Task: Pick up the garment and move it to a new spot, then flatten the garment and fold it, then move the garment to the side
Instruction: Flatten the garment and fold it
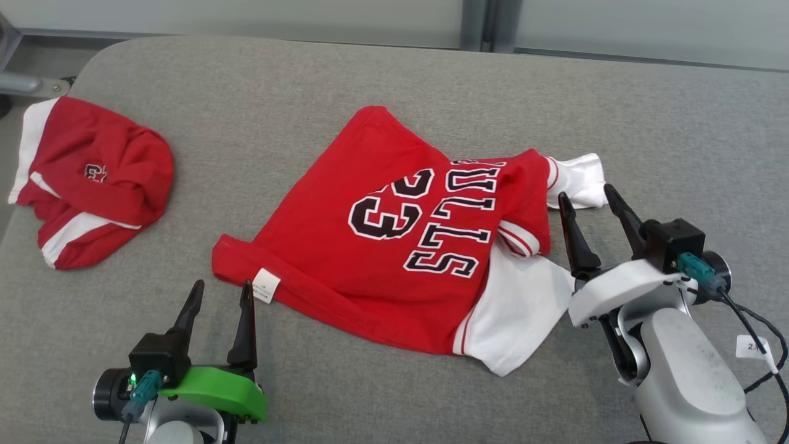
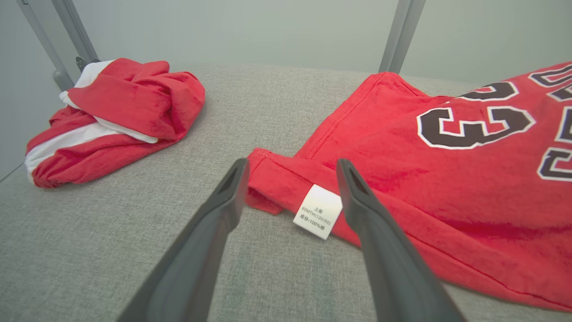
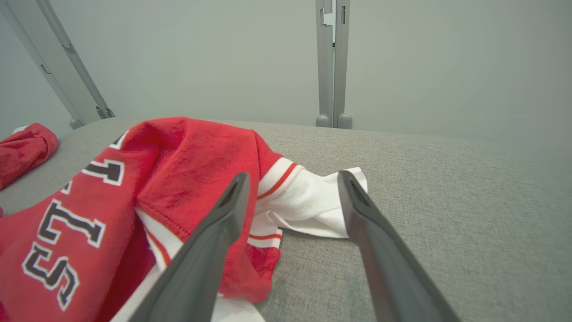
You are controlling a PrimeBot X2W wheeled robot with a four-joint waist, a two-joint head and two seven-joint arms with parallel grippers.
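Observation:
The garment (image 1: 320, 246) is a red shirt with black "BULLS 23" lettering and white sleeves, lying crumpled and partly spread in the middle of the grey padded surface (image 1: 246, 105). My left gripper (image 1: 222, 287) stands open just in front of the shirt's near-left hem corner, level with a white care label (image 1: 266, 285). In the left wrist view that label (image 2: 318, 217) and the hem corner lie between the open fingers of the left gripper (image 2: 292, 165). My right gripper (image 1: 585, 194) is open beside the white sleeve (image 1: 579, 176); in the right wrist view the sleeve (image 3: 313, 201) lies between its fingers.
A second red and white garment (image 1: 92, 179) lies bunched at the surface's far left corner. Metal posts (image 1: 478, 24) and pale panels stand behind the back edge. Bare grey surface lies right of the shirt and along the front.

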